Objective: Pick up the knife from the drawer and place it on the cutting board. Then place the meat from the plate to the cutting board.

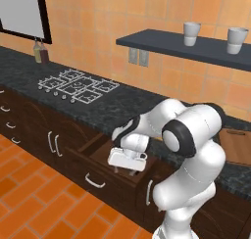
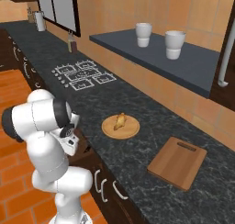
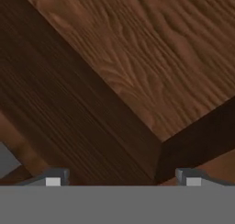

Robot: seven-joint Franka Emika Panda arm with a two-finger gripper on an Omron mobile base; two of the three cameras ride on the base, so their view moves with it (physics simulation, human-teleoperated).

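The wide dark-brown drawer stands pulled out below the counter, its curved silver handle facing the floor side. My gripper hangs over the drawer's right part, pointing down. In the hand view its fingertips are wide apart, so my gripper is open and holds nothing, just above a corner of the drawer. The knife is hidden. The reddish-brown cutting board lies on the counter to the right. The tan plate holds the small meat chunk.
A stovetop sits on the dark counter to the left. A shelf on the wall carries two white cups. Bottles stand by the window. Cabinet doors with handles flank the drawer.
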